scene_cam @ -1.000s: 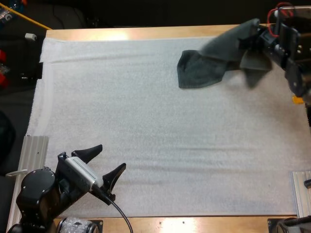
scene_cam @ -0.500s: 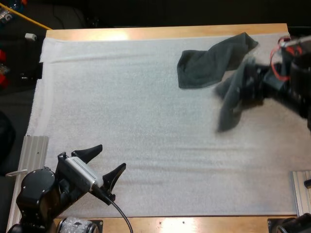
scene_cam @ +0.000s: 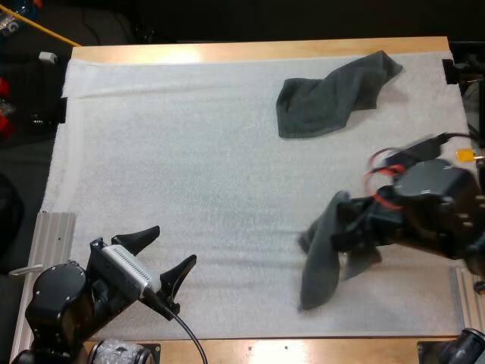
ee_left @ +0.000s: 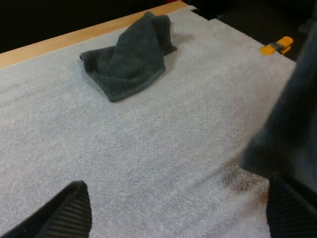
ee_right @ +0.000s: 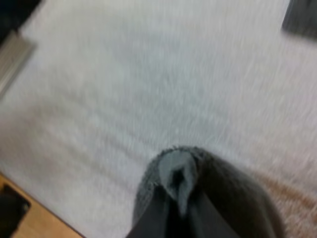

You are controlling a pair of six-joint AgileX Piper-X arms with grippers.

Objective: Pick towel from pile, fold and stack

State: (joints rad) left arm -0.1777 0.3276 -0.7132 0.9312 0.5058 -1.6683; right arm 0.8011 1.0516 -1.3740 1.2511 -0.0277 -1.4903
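Towel (scene_cam: 318, 265) hangs from right gripper (ee_right: 177, 201); wrist view shows the pinch.

No legible text, labels or numbers.

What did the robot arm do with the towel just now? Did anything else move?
The right gripper, shut on the lifted towel, swung it from the far right corner of the mat toward the near side, where it now hangs. The crumpled towel at the far edge and the open left gripper stayed put.
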